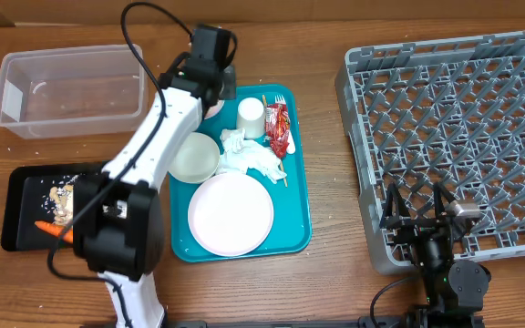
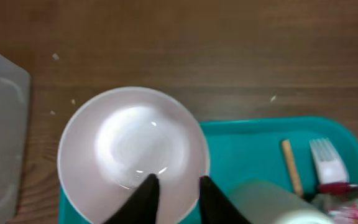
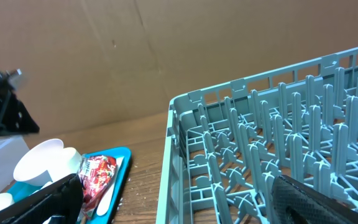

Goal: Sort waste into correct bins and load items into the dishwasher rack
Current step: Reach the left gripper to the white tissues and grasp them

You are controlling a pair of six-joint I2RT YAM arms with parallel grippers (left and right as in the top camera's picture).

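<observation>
The grey dishwasher rack [image 1: 454, 118] lies below and ahead of the right gripper [image 1: 416, 208], whose jaws gape wide, holding nothing. The teal tray [image 2: 260, 140] spreads rightward of the left gripper [image 2: 174, 190]. Its jaws stand narrow in the air above the white bowl [image 2: 129, 143].

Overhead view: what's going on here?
The left pincer, reaching across the teal tray, has its fingers in the air above a small bowl at the far corner. The right pincer hangs open and empty by the rack, with nothing loaded yet. The plate, cup, napkins and wrapper sit on the teal tray; a carrot lies in the black tray.
</observation>
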